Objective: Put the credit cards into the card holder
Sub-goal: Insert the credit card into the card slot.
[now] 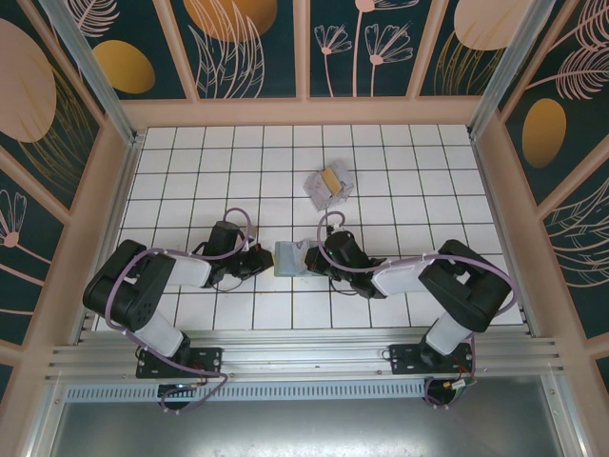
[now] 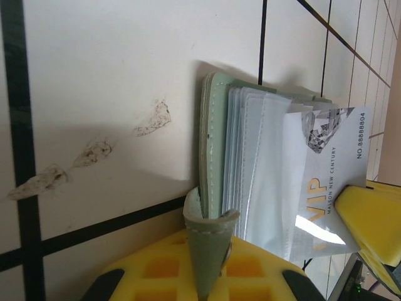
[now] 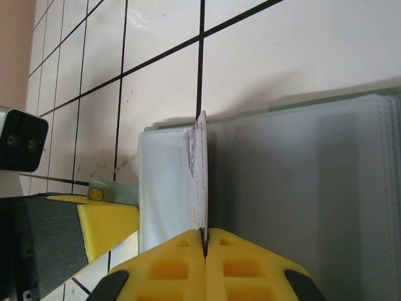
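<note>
left gripper (image 1: 265, 259) is clenched on the card holder (image 1: 288, 257). in the left wrist view its yellow fingers pinch the little green closure strap (image 2: 210, 257) that sticks off the edge of the cover. the holder sits on the white tiled table (image 1: 190, 162), in the near-middle between the two arms. it's lying open, sage-green cover down against the tile and the stack of pale clear sleeves (image 3: 301, 175) facing up.

just right of that, a vip card (image 2: 326, 182), grey-white with gold lettering and a number printed along one edge, sits over the sleeves at an angle, one end down among them. can't tell if it's actually inside a pocket or just resting on top.

the right gripper (image 3: 205, 241) has that card. in its own wrist view the two yellow pads are squeezed together on the card's edge, so it's seen as a thin upright line with the sleeves on either side.

a bit further right and farther back on the table, well apart from the holder, the rest of the credit cards (image 1: 329, 185) lie in a loose pale pile with the yellow-orange one on top.
</note>
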Available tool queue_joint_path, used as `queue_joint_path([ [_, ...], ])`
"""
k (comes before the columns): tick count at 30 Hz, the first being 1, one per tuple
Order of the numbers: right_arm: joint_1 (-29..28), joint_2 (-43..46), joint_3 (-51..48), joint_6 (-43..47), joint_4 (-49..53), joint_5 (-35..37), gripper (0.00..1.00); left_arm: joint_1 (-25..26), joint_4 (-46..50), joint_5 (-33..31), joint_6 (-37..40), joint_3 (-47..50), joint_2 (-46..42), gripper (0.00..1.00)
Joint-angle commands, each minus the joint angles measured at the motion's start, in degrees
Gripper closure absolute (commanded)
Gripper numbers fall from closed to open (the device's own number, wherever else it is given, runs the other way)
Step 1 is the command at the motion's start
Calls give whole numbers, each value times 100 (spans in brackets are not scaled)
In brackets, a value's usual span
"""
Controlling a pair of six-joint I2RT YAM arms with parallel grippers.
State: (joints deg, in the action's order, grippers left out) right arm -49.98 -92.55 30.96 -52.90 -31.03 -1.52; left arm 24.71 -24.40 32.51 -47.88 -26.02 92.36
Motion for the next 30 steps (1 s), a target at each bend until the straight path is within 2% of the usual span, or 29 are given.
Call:
queue_joint_path([
  [1, -160, -205, -191, -209, 120, -114, 95, 34, 26, 57, 40, 64, -137, 94],
  [13, -171, -670, -40, -326, -325, -328, 95, 34, 71, 39, 25, 108, -253, 94],
  [21, -355, -795, 559, 115, 469, -269, 93, 38, 75, 36, 18, 27, -227, 94],
  [24, -347, -614, 640, 277, 884, -46, 83, 31, 113, 37, 50, 2, -236, 94],
  [27, -340, -280, 686, 463, 1350, 200, 68, 32, 138, 29, 76, 9, -244, 94],
  [30, -329, 6, 783, 662, 1817, 455, 63, 34, 133, 33, 86, 17, -218, 94],
])
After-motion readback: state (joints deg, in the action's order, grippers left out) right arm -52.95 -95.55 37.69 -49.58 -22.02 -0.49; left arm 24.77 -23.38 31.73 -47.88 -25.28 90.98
